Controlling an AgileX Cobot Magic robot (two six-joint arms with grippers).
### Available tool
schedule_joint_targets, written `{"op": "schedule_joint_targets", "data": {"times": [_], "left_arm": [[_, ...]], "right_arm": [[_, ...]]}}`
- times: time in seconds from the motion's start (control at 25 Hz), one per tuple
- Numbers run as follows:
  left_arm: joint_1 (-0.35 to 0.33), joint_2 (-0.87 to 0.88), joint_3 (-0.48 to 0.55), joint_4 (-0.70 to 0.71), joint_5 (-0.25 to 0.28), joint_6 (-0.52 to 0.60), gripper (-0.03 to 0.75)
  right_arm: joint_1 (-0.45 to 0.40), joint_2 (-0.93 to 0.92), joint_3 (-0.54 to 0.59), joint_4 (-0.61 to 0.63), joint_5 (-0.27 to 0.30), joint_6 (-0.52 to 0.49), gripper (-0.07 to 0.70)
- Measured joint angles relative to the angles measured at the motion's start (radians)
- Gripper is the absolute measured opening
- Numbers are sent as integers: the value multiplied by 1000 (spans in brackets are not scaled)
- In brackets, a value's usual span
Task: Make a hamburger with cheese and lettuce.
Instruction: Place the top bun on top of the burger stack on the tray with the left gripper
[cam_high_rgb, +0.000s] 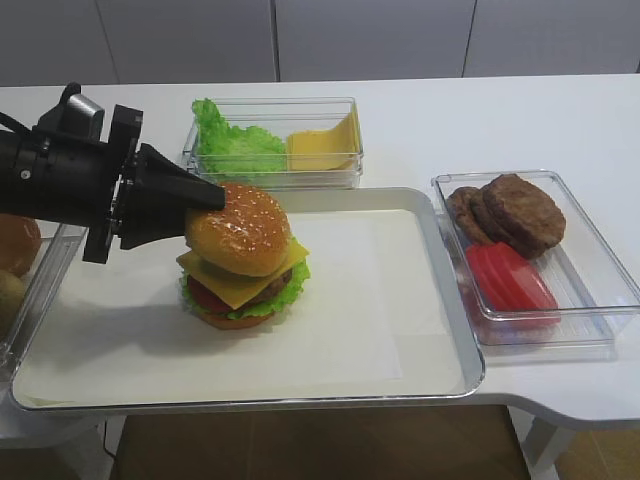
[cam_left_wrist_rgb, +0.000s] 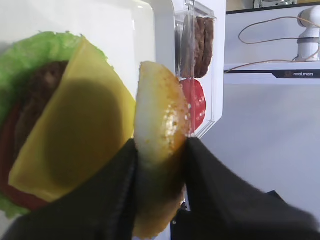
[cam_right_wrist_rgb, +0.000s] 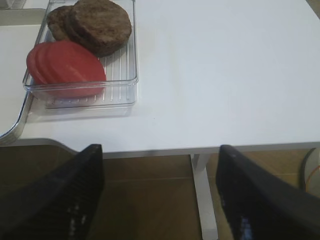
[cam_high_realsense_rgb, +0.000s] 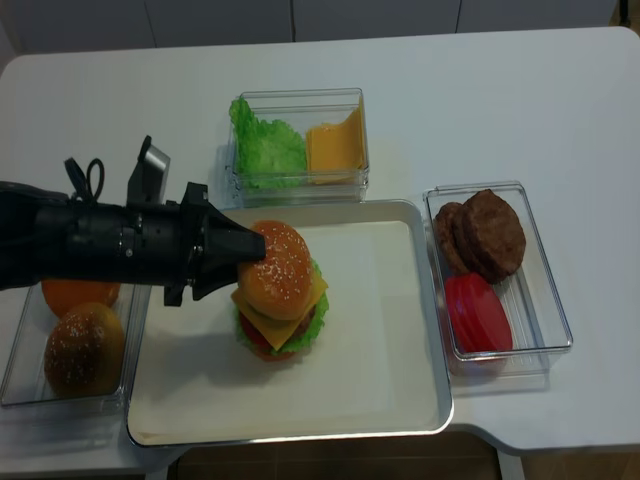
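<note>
left gripper (cam_high_rgb: 205, 196) is clamped on the sesame top bun (cam_high_rgb: 240, 228), fingers (cam_left_wrist_rgb: 220, 195) pinching its left edge from both sides; in the left wrist view the bun sits edge-on between the black pads. bun is tilted, its right side down on the cheese (cam_high_rgb: 245, 283), left side lifted a bit where the gripper has it.

hamburger (cam_high_realsense_rgb: 280, 300) stands on the white paper liner (cam_high_rgb: 340, 330) in the metal tray (cam_high_rgb: 455, 330), left of the tray's middle. stack from bottom: tan bun base, lettuce (cam_high_rgb: 285, 297) frilling out round the lower layers, red tomato slice, brown patty, then the yellow cheese square w/ corners poking out past the bun.

right gripper (cam_right_wrist_rgb: 160, 200) is spread wide, nothing between the fingers, hanging off the front edge of the white table (cam_right_wrist_rgb: 225, 75), near the clear box (cam_high_rgb: 590, 290) on the right. that box has brown patties (cam_high_rgb: 510, 212) at the back and tomato slices (cam_high_rgb: 510, 280) at the front, just beside the tray's right rim.

behind the tray, another clear box (cam_high_rgb: 330, 105) w/ loose lettuce leaves (cam_high_rgb: 235, 145) on the left and bent cheese slices (cam_high_rgb: 325, 148) on the right. left of the tray, a clear bin (cam_high_realsense_rgb: 15, 395) w/ a spare sesame bun (cam_high_realsense_rgb: 85, 345) and another bun piece (cam_high_realsense_rgb: 80, 295) behind it, partly under the left arm.
</note>
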Motion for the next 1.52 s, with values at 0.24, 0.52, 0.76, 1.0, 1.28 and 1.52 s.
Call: {"op": "schedule_joint_targets", "data": {"times": [0.24, 0.52, 0.76, 1.0, 1.28, 1.52], "left_arm": [[-2, 0, 0, 2, 0, -2, 209], [-2, 0, 0, 29, 0, -2, 208], [-2, 0, 0, 29, -2, -2, 208], [-2, 3, 0, 29, -2, -2, 208], [-2, 79, 0, -20, 17, 8, 208], [-2, 89, 0, -38, 19, 24, 208]], "right_arm": [[0, 0, 0, 0, 0, 0, 532], [0, 0, 0, 0, 0, 0, 532], [0, 0, 0, 0, 0, 0, 532], [0, 0, 0, 0, 0, 0, 532], [0, 0, 0, 0, 0, 0, 532], [0, 0, 0, 0, 0, 0, 532]]}}
